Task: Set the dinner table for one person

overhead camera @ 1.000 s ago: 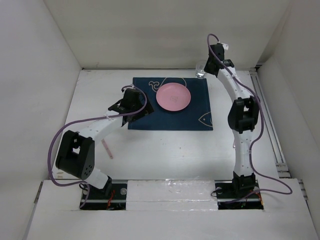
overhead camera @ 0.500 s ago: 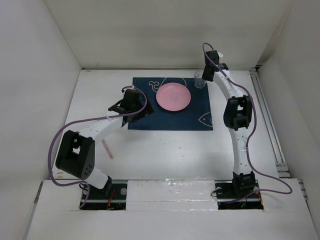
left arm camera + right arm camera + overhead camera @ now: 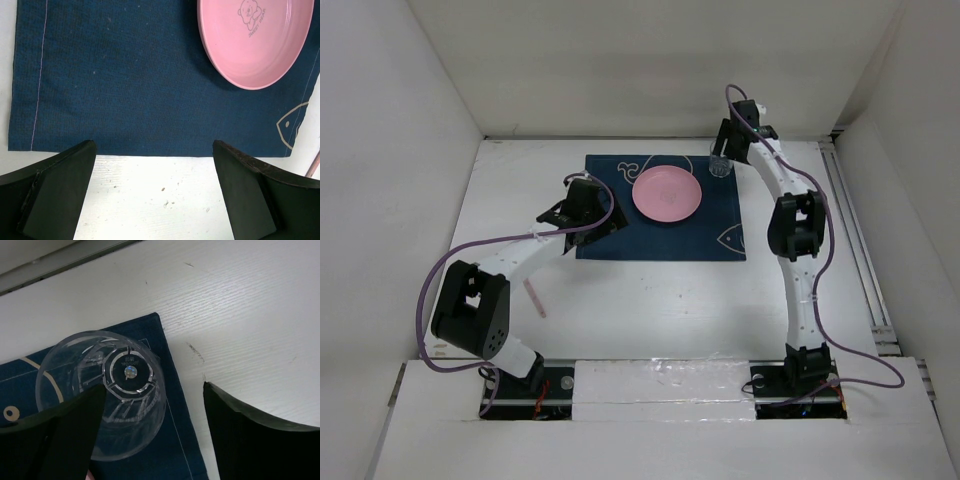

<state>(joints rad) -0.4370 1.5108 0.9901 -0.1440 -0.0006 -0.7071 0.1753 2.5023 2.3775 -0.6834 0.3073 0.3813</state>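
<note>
Two arms: white and jointed, bolted at the near edge of a plain white tabletop. The left hand reaches toward the middle left and the right hand toward the far right.
Tabletop: wide and flat, filling the scene, with white walls on three sides.
Placemat: a dark-blue cloth placemat with white whale and fish outlines lies flat in the far middle of the tabletop.
Plate: a round pink plate with a small bear printed inside sits on the far half of the placemat, a little right of its middle.
Glass: a clear glass stands upright on the far right corner of the placemat, near the plate but apart from it.
Left hand: its fingers are spread wide with nothing between them. It hovers over the near edge of the placemat toward the left corner, where the cloth meets bare tabletop.
Right hand: its fingers are spread, and it sits above the glass. One finger partly hides the glass, and there is a clear gap to the other finger. Whether the nearer finger touches the glass cannot be told.
Stick: a thin pale-pink stick lies on bare tabletop at the near left, well apart from the placemat.
</note>
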